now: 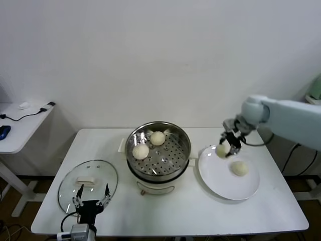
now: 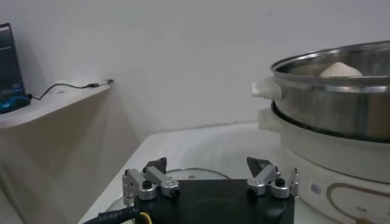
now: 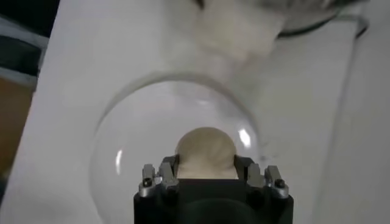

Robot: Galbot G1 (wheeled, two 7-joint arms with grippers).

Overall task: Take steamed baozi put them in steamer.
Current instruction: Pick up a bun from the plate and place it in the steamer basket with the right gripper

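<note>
Head view: steamer (image 1: 158, 150) at centre frame, two steamed baozi (image 1: 141, 151) inside. Right gripper (image 1: 226, 147) right of centre, jaws pinching third bun (image 1: 222, 150) over left rim of white plate (image 1: 220, 183); fourth bun (image 1: 239, 168) on plate. Left gripper (image 1: 91, 197) lower left, jaws spread, over glass lid (image 1: 67, 183).

Left wrist view: fingers (image 2: 149, 182) wide apart; steamer (image 2: 335, 100) at right.

Right wrist view: bun (image 3: 206, 152) clamped between fingers (image 3: 166, 173).

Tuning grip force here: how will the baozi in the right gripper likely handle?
The baozi held in the right gripper looks soft and rounded, so it probably dents under pressure. Its smooth dome may slip. Set on the plate, it could roll slightly.
</note>
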